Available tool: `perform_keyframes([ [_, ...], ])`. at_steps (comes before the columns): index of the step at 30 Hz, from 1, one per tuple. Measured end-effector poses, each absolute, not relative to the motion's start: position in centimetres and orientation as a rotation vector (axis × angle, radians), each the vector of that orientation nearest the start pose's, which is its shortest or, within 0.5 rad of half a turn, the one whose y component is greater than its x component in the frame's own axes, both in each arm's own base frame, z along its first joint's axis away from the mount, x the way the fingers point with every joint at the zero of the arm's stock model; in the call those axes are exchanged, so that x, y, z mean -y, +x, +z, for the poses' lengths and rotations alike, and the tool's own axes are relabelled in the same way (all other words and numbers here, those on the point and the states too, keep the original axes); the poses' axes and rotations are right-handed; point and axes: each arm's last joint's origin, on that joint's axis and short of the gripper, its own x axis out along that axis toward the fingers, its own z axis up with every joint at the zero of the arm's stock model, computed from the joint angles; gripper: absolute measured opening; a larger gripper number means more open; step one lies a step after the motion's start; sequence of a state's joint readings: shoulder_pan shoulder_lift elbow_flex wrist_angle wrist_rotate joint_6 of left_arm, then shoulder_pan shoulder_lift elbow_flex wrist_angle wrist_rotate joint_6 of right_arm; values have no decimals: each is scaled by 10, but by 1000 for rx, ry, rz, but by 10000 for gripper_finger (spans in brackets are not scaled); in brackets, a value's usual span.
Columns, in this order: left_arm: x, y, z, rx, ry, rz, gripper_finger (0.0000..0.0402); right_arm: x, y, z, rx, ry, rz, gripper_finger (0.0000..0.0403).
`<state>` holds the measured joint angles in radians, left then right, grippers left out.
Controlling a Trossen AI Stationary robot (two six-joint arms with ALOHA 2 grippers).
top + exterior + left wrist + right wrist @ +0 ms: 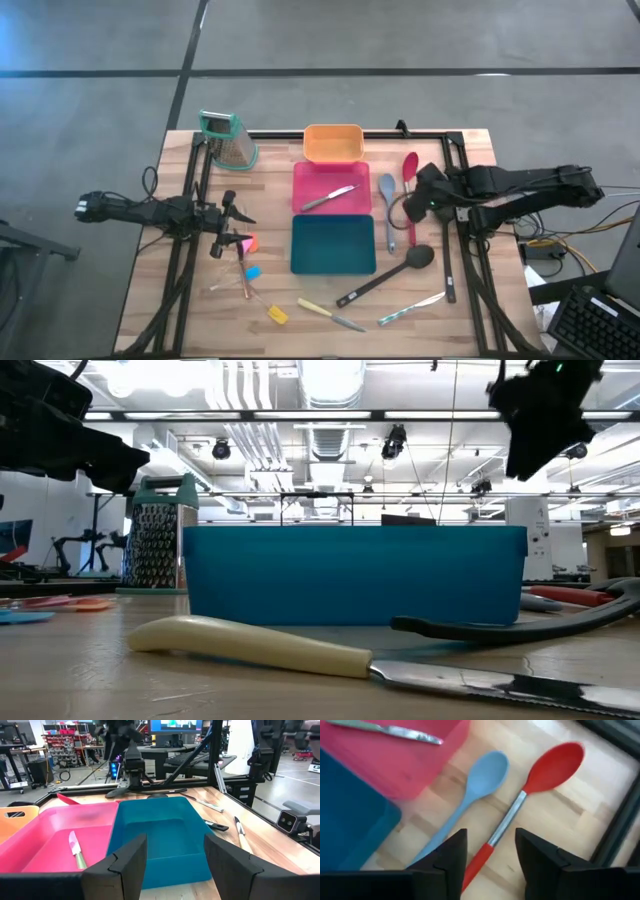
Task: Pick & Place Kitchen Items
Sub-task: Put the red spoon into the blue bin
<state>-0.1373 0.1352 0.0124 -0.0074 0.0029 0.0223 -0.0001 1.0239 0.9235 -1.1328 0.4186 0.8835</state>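
Note:
A red spoon (540, 785) with a metal neck and a grey-blue spoon (470, 795) lie on the table right of the pink tray (331, 185). A knife (328, 198) lies in the pink tray. A black ladle (388, 273), a cream-handled knife (330, 314) and a slim knife (410, 309) lie near the front. Small pink, blue and yellow pieces (250, 270) lie front left. My right gripper (490, 855) is open above the red spoon's handle. My left gripper (172, 855) is open left of the teal tray (333, 245).
An orange tray (332, 143) stands at the back, with a green-topped metal grater (228, 138) to its left. A black frame (455, 215) edges the work area on both sides. Bare wood shows at the front left.

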Motion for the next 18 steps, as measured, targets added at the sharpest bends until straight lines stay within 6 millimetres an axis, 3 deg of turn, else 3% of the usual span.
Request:
perform_keyframes([
  [8, 14, 104, 156, -129, 31, -141, 202, 39, 167, 241, -1026, 569, -926, 213],
  [18, 14, 104, 156, -129, 31, -142, 202, 53, 170, 198, -1088, 694, -929, 247],
])
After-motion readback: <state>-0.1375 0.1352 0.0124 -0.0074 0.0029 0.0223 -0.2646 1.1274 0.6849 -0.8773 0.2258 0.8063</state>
